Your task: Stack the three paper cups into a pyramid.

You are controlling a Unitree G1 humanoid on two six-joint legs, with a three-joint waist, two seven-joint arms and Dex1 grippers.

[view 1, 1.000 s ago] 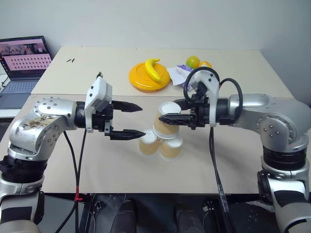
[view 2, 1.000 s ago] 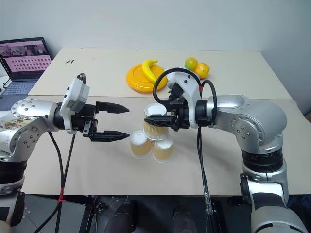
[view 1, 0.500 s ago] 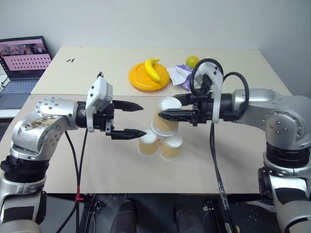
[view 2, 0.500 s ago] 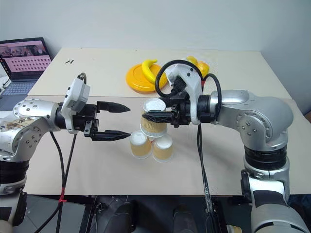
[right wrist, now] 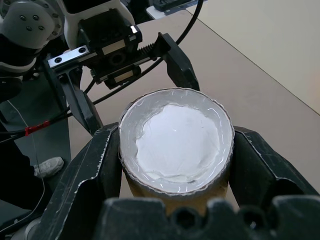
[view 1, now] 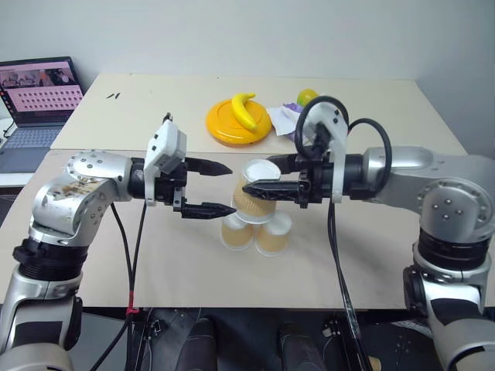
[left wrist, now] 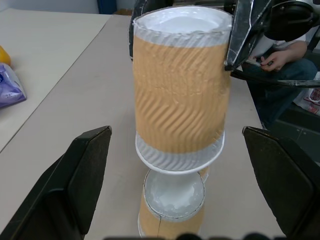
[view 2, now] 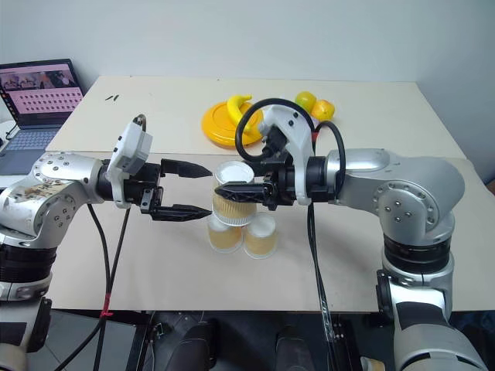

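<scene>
Tan corrugated top cup (view 1: 254, 188) sat upside down, white base up, clamped between the right end effector (view 1: 267, 176) fingers. It was held above the two lower cups, the left base cup (view 1: 237, 230) and the right base cup (view 1: 273, 233), which stood inverted and touching side by side on the desk (view 1: 116, 255). From the left wrist view its rim hung just over a lower cup's base; contact could not be judged. Right arm reached in from the right, forearm roughly level, fingers pointing left across the desk. Left end effector (view 1: 207, 186) faced it from the opposite side, fingers spread wide, empty, flanking the held cup without touching. Yellow plate (view 1: 237, 122) with banana (view 1: 245, 110) sat well behind the stack.
</scene>
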